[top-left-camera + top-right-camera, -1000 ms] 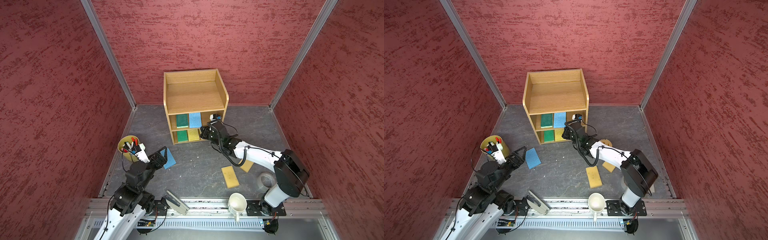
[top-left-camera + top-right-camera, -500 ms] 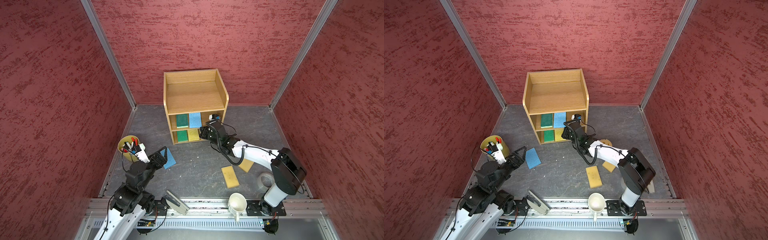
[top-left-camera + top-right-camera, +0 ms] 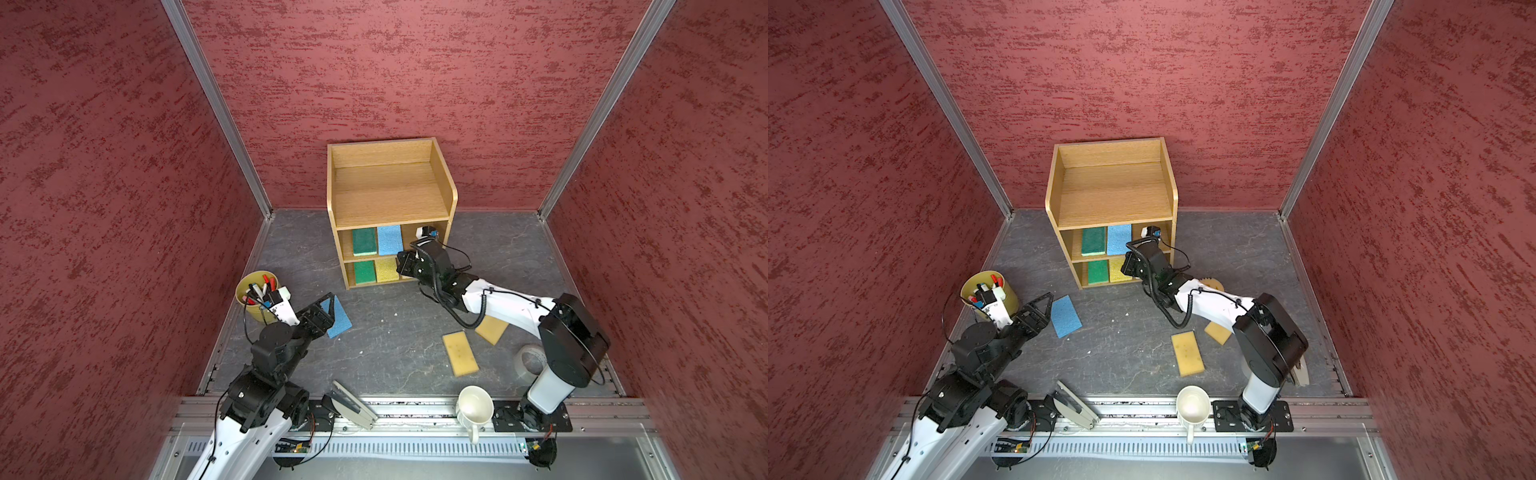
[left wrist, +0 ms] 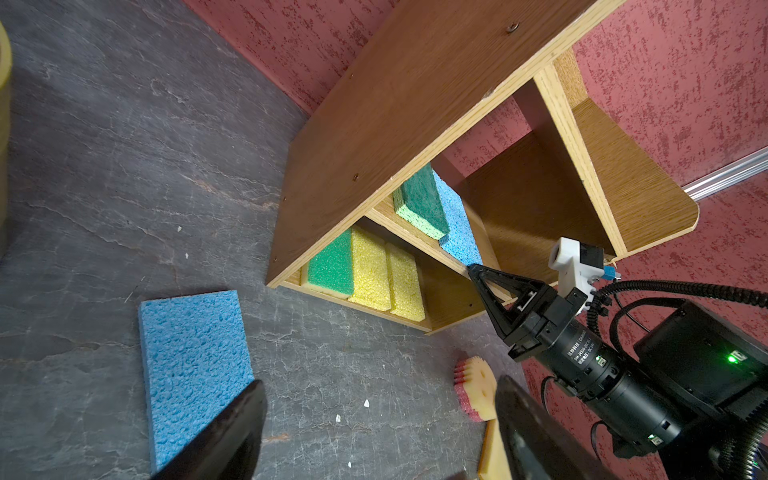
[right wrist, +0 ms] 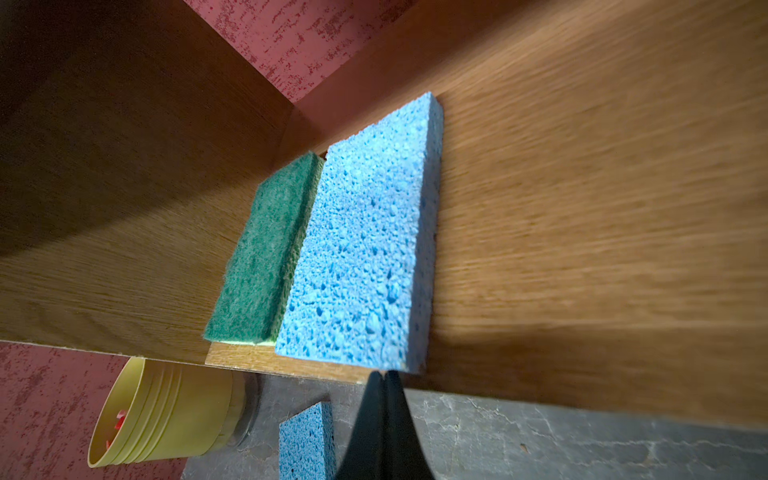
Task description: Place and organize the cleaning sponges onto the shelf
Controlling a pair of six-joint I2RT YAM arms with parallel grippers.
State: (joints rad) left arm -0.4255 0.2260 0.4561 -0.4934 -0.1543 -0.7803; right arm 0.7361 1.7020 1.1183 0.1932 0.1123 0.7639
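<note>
slate floor (image 3: 395, 332): shelf (image 3: 390, 195) holds five sponges (image 3: 364, 241), cup (image 3: 1010, 297) holds markers (image 3: 266, 284).

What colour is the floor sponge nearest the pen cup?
Blue: the sponge shows best in the left wrist view.

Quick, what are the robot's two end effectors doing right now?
Left end effector: open, holding nothing.
Right end effector: closed, holding nothing.

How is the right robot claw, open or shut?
Shut. In the right wrist view, the right gripper shows both fingers pressed together, nothing between them.
</note>
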